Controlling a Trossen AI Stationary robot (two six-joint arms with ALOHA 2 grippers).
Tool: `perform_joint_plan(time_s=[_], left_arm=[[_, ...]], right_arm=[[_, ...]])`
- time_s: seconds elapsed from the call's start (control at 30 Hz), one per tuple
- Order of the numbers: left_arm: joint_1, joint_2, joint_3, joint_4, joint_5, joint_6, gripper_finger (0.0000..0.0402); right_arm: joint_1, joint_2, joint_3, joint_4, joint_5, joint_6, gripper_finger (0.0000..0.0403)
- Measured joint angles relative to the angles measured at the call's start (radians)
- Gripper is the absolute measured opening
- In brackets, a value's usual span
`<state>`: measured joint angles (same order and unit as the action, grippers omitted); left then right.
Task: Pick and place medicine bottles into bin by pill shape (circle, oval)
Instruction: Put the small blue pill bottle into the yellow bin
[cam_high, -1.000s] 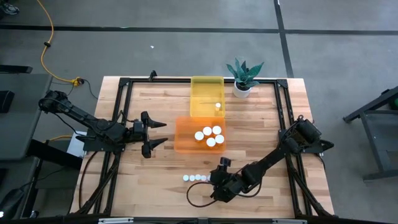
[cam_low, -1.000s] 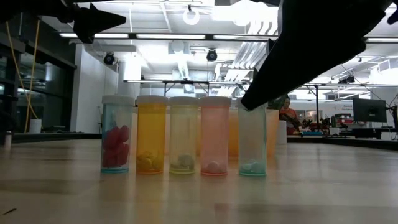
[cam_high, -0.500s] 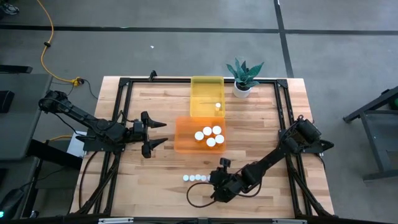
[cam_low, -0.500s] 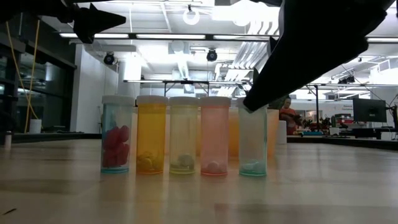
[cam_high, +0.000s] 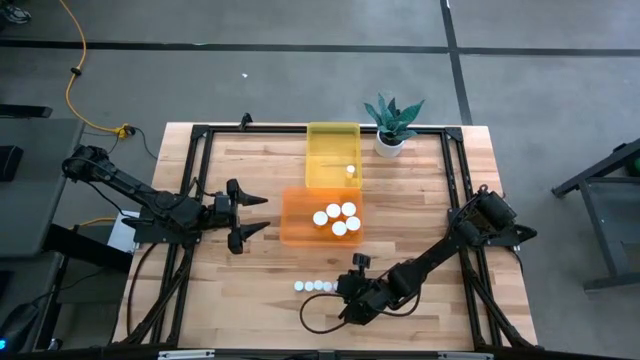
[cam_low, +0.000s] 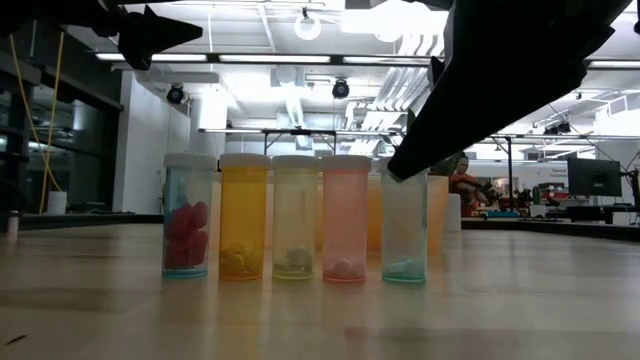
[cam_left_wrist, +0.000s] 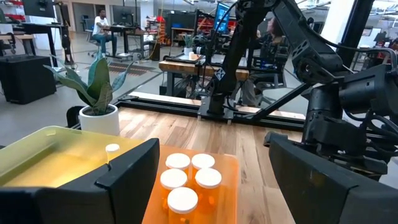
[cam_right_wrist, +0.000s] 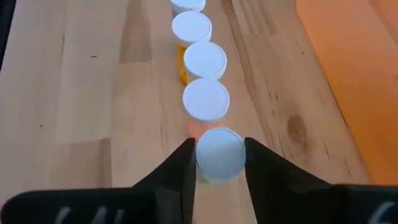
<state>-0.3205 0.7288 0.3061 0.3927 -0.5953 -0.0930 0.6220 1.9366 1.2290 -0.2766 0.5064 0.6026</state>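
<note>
Five medicine bottles with white caps stand in a row (cam_high: 315, 286) near the table's front edge. In the low view they are teal (cam_low: 187, 215), orange (cam_low: 244, 215), yellow-green (cam_low: 296, 215), pink (cam_low: 346, 215) and clear (cam_low: 405, 230). My right gripper (cam_high: 343, 287) is shut on the clear bottle at the row's right end, seen in the right wrist view (cam_right_wrist: 219, 154). My left gripper (cam_high: 262, 215) hangs open and empty left of the orange bin (cam_high: 290, 215), which holds several bottles. The yellow bin (cam_high: 325, 150) behind it holds one. My right gripper pinches the end bottle at its white cap (cam_right_wrist: 219, 168) between the two fingers (cam_right_wrist: 185, 165), one on each side. The fingers come slanting down from the table's right, in line with the row. The bottle stands upright, and its base (cam_low: 405, 278) is at the table top.
A white plant pot (cam_high: 390, 143) with a green plant stands at the back of the table, beside the yellow bin. A black frame (cam_high: 200, 135) runs round the table's edges. A black cable (cam_high: 320, 320) loops from my right arm, above the table.
</note>
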Motion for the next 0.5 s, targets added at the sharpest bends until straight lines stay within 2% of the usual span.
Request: perform_joint_plan(time_s=[0.23,0.5], left_arm=[[0.0,0.0,0.0,0.0,0.0,0.0,0.0291],[0.0,0.0,0.0,0.0,0.0,0.0,0.0291]], right_arm=[[0.02,0.0,0.058,-0.098,0.003,-0.009,0.0094],[0.063,0.0,0.086,-0.187,0.081,-0.003,0.0094]])
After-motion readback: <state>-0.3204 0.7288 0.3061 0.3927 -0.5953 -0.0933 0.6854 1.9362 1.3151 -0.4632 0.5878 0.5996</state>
